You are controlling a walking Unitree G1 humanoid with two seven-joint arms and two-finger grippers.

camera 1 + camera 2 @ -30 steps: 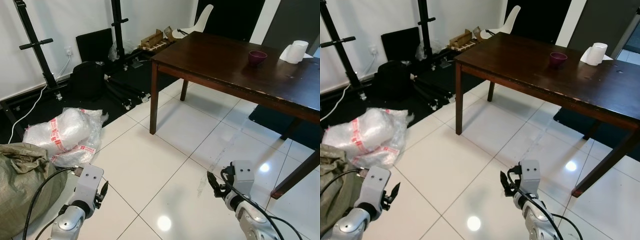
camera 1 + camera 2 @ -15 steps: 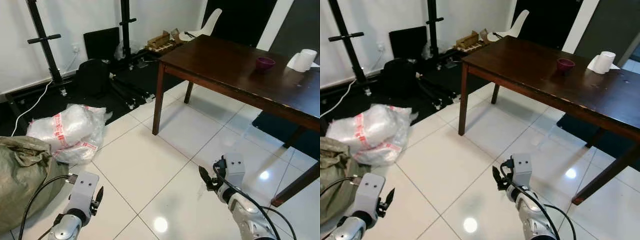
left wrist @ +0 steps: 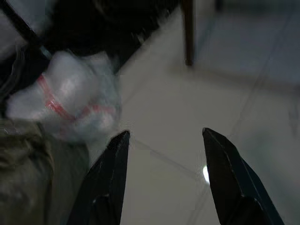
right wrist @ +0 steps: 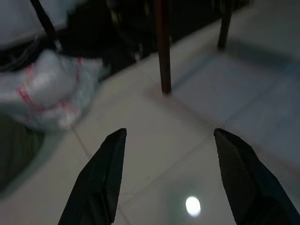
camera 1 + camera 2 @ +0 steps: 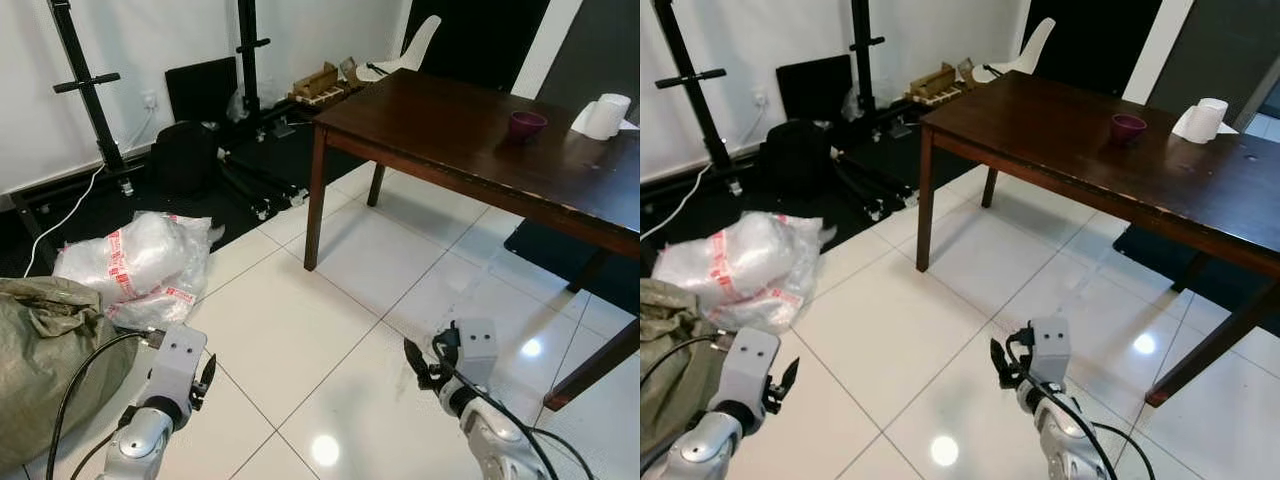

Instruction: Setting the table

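We are standing on the white tiled floor [image 5: 300,330] short of the dark wooden table [image 5: 470,140], carrying the left gripper [image 3: 161,178] and right gripper [image 4: 168,178] low in front of us, both with fingers spread apart and holding nothing, probably because nothing is within reach. On the table, toward its far side, we are seeing a small maroon bowl [image 5: 527,124] and, just beyond it, a white paper roll [image 5: 605,114]. Left of the table, a clear plastic bag [image 5: 135,265] and an olive sack [image 5: 50,350] are lying on the floor, apart from the setting work.

plastic-wrapped bundle [image 5: 138,266] on floor | olive sack [image 5: 45,365] beside | white chair [image 5: 408,48] far
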